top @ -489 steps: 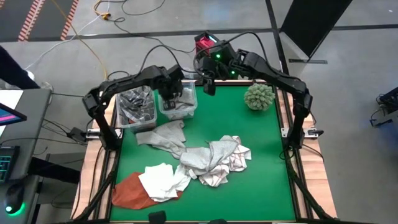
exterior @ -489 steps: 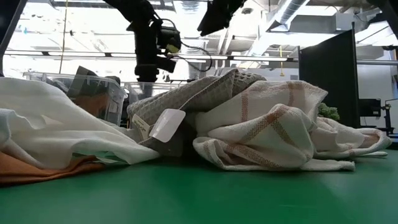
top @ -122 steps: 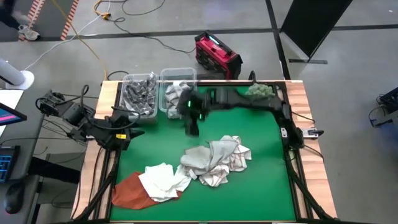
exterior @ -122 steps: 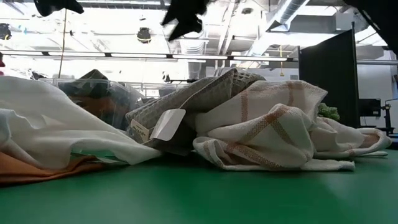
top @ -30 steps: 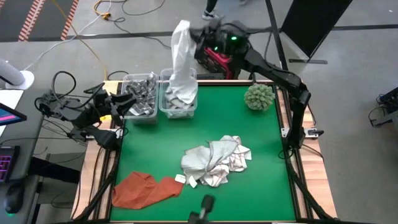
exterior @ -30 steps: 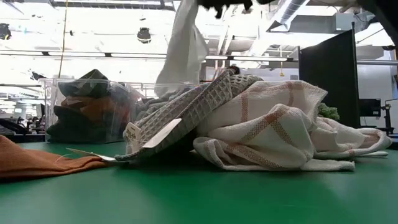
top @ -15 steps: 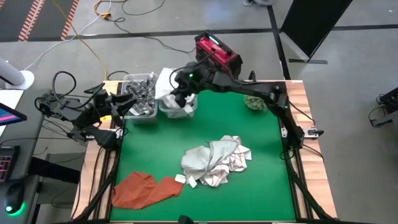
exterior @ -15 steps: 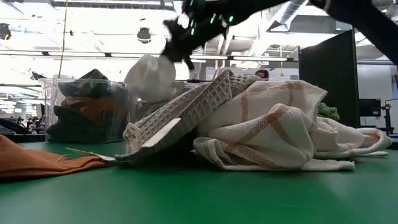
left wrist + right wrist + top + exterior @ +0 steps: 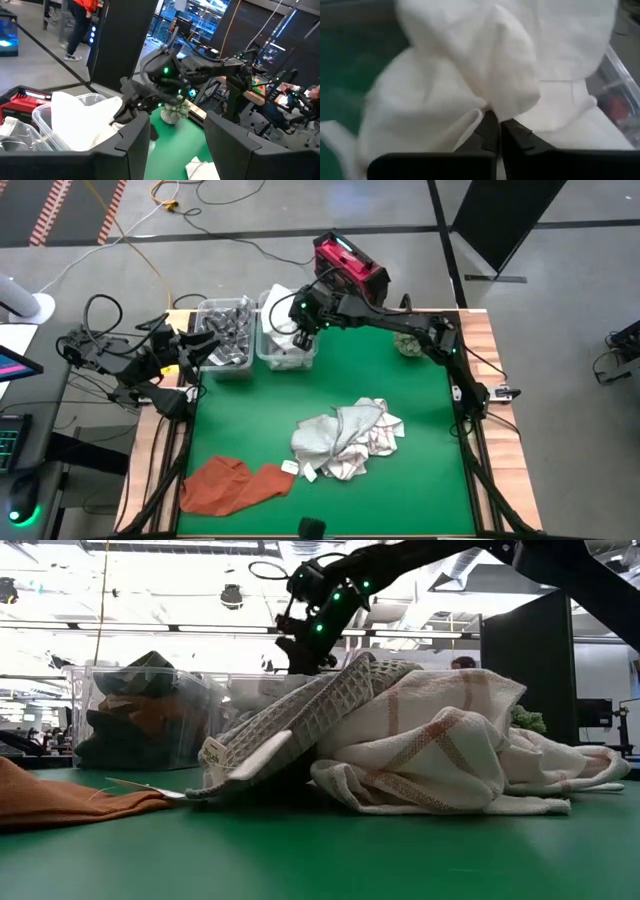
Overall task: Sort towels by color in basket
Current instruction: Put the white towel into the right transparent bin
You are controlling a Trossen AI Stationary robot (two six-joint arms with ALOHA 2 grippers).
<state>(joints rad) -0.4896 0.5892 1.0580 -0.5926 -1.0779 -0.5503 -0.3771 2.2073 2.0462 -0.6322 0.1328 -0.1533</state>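
1. Right gripper (image 9: 303,335) reaching over the right-hand clear bin (image 9: 286,358) at the far left corner of the green table (image 9: 420,440); fingers nearly together, pinching a fold of the white towel (image 9: 485,75).
2. Same white towel (image 9: 278,315) bunched in and over that bin, draped past its far rim.
3. Seen from the left wrist, white cloth (image 9: 80,122) heaped above the bin wall, the right arm's gripper (image 9: 132,102) touching its edge.
4. Left-hand clear bin (image 9: 222,340), just beside the first, filled with dark grey and rust-orange cloths (image 9: 140,720).
5. Left gripper (image 9: 200,350) parked off the table's left edge, near the left-hand bin; fingers (image 9: 227,145) standing apart, nothing between them.
6. Pile of light grey waffle-weave and white checked towels (image 9: 345,440) near the table's middle, well apart from the bins; same pile (image 9: 420,740) filling the low view.
7. Rust-orange towel (image 9: 235,485) lying flat at the table's near left corner.
8. Green spiky ball (image 9: 408,343) at the table's far right, partly hidden under the right arm.
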